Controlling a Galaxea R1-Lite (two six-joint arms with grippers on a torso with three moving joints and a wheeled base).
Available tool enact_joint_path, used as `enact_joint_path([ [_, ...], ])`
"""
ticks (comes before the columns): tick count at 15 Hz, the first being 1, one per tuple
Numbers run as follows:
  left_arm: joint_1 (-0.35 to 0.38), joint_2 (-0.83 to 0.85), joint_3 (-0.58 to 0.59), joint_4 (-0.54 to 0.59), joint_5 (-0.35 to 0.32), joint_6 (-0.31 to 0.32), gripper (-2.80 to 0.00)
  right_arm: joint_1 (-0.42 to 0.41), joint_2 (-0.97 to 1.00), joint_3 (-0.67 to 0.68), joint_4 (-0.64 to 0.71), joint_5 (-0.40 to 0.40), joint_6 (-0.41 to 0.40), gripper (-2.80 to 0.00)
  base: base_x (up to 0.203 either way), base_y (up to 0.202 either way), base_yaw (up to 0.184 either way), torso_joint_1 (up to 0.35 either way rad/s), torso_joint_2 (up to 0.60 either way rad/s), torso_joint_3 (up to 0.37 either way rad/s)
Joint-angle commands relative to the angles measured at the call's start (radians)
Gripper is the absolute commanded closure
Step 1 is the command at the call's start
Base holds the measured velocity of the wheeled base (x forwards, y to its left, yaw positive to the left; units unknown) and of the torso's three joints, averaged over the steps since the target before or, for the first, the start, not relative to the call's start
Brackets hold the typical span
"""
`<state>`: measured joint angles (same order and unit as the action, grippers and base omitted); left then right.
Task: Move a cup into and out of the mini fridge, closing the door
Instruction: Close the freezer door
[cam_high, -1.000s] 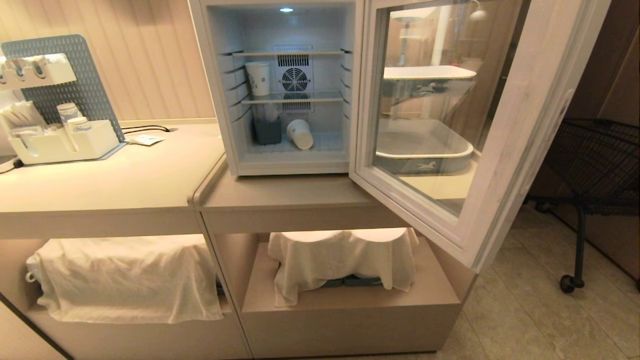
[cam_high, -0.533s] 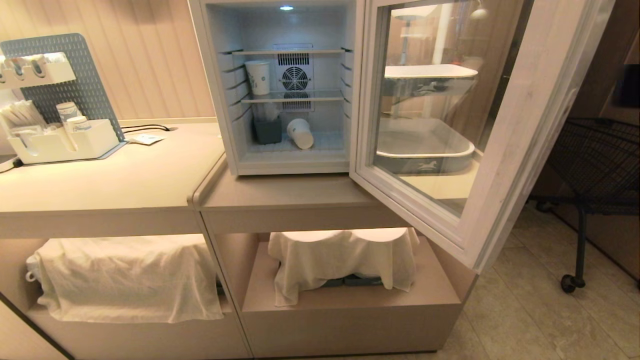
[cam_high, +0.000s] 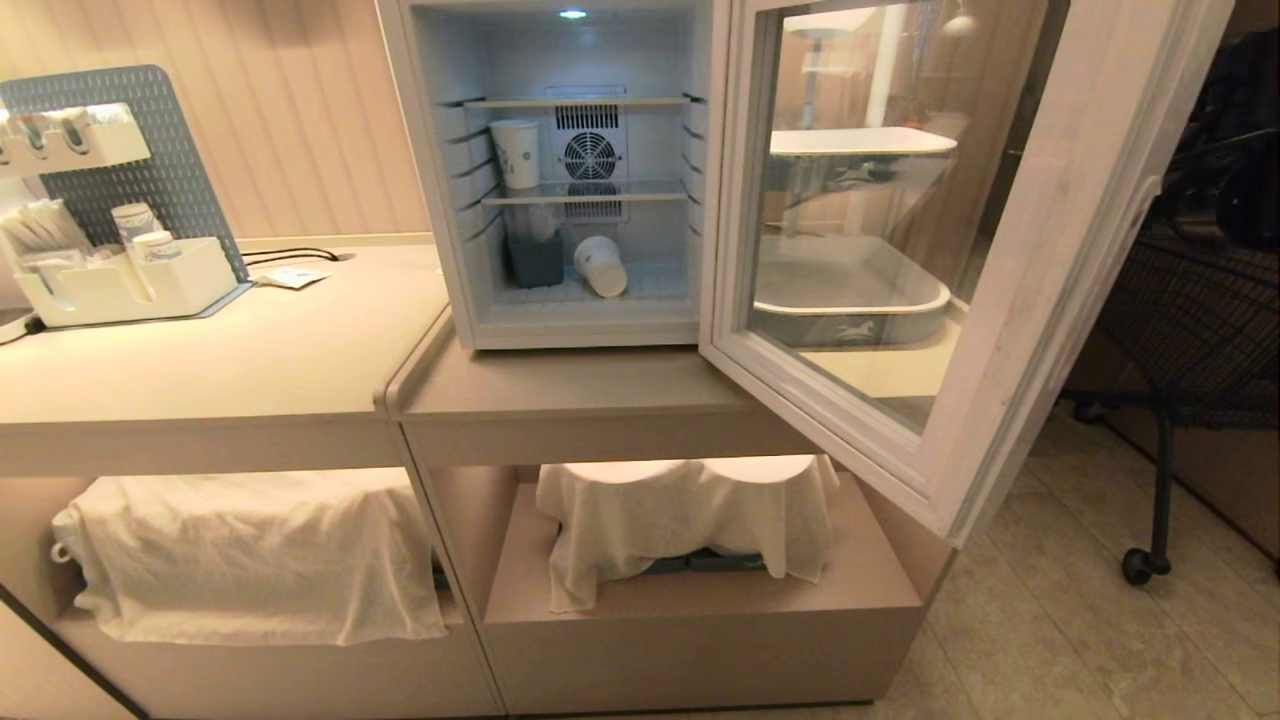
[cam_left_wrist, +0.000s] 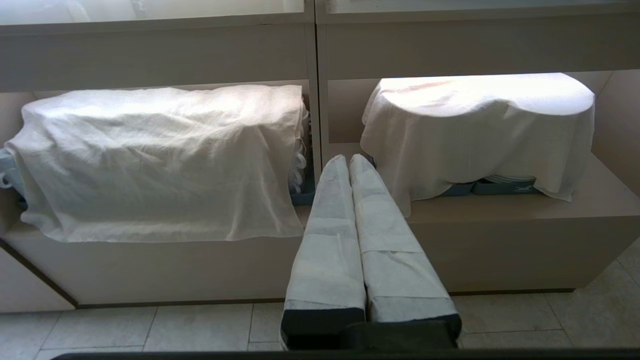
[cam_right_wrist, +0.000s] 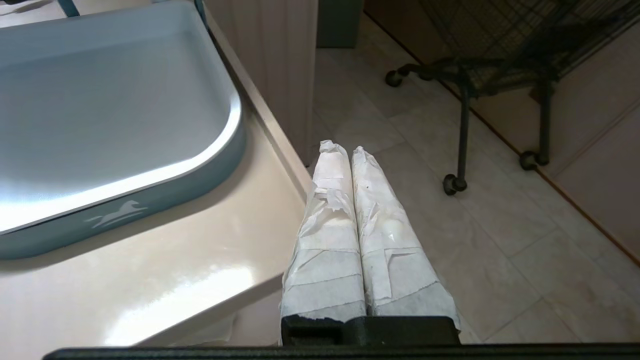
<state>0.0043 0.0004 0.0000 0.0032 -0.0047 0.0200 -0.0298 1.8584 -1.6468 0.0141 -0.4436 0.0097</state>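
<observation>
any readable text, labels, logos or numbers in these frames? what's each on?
No words or numbers can be read.
cup on the mini fridge shelf: blue print, too small to read.
blue tray: white horse emblem on its side, no lettering.
small packet on the counter: print too blurred to read.

Fridge (cam_high: 450, 200) white inside & out; door (cam_high: 1040, 280) pale grey-white frame w/ dark tinted glass. Cup (cam_high: 516, 154) white w/ blue print. Tray (cam_right_wrist: 100, 125) just beside right gripper (cam_right_wrist: 340, 149) fingers: grey-blue w/ white horse logo. Both grippers wrapped in white tape, left gripper (cam_left_wrist: 348, 159) too. White cloths (cam_left_wrist: 155, 155) beyond left fingers. Pegboard (cam_high: 130, 150) grey-blue, dotted. Counter (cam_high: 250, 370) beige.
</observation>
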Motion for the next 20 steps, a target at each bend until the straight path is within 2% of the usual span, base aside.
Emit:
enact_joint_path([
  [1,0.000,0.000,0.000,0.000,0.000,0.000,0.00,0.043,0.052,-0.002,-0.030,-0.034,0.006,0.00,0.000,0.000,0.000,0.000,0.00,0.000],
  [12,0.000,0.000,0.000,0.000,0.000,0.000,0.00,0.184,-0.004,0.056,-0.047,-0.027,0.014,0.00,0.000,0.000,0.000,0.000,0.00,0.000],
  [16,0.000,0.000,0.000,0.000,0.000,0.000,0.00,0.378,-0.076,0.123,-0.048,0.017,0.039,0.00,0.000,0.000,0.000,0.000,0.00,0.000],
  [20,0.000,0.000,0.000,0.000,0.000,0.000,0.00,0.699,-0.137,0.169,-0.049,0.023,0.117,0.00,0.000,0.000,0.000,0.000,0.00,0.000],
])
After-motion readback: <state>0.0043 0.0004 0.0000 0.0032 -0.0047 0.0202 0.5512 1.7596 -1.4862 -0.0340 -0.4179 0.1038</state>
